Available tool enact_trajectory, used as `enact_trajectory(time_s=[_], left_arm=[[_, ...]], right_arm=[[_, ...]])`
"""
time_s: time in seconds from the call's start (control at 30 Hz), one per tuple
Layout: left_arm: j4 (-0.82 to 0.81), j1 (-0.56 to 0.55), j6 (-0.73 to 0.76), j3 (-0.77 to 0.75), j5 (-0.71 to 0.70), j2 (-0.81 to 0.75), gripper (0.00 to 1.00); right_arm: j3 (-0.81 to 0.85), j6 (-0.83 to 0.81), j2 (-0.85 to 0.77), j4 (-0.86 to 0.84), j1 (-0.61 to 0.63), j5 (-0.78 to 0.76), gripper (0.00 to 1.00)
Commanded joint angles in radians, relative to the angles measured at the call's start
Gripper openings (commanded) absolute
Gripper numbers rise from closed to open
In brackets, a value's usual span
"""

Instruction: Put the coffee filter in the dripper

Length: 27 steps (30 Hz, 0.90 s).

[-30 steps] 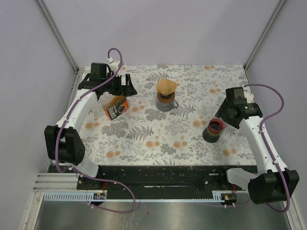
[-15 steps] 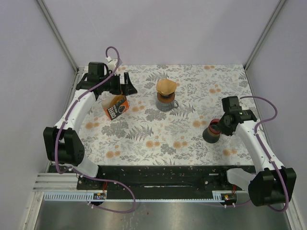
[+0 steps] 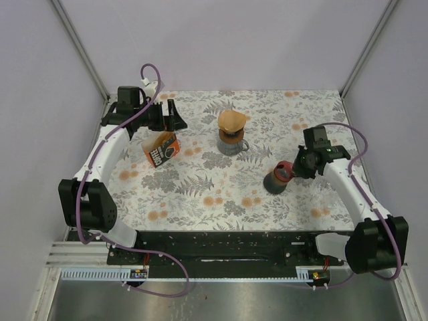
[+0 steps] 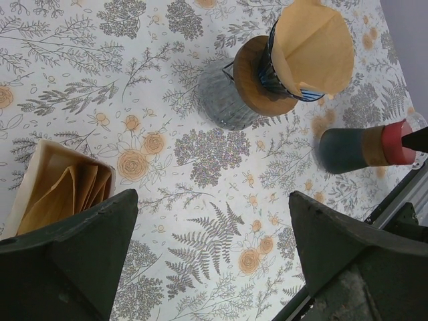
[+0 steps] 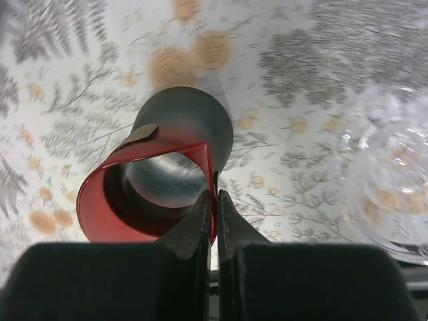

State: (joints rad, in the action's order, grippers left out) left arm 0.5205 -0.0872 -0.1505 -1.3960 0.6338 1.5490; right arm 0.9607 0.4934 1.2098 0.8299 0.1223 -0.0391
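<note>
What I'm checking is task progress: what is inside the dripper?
A brown paper coffee filter sits in the dripper, its top standing above the rim. The paper covers the dripper's inside, so whatever lies beneath it cannot be seen.

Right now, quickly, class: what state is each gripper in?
Left gripper: open, holding nothing.
Right gripper: closed on the rim of the red-rimmed cup.

Coffee filter (image 4: 311, 43) matt paper; dripper collar (image 4: 251, 79) wood; cup rim (image 5: 93, 204) smooth red.
</note>
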Motion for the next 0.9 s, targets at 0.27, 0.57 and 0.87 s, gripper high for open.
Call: enact_trajectory(time_s=[0.27,0.57,0.87], left_arm=[[-0.045,0.086,0.019,0.008,0.073,-0.053,0.99],[-0.046,0.161,0.014,0.018,0.096,-0.064,0.99],[-0.062,0.176,-0.008,0.034,0.101,-0.044,0.98]], right_arm=[[0.370,-0.573,0.315,0.032,0.525,0.191,0.00],[0.676,-0.942,0.605,0.121,0.684,0.127,0.00],[0.711,-1.217,0.660,0.028,0.758,0.217,0.00]])
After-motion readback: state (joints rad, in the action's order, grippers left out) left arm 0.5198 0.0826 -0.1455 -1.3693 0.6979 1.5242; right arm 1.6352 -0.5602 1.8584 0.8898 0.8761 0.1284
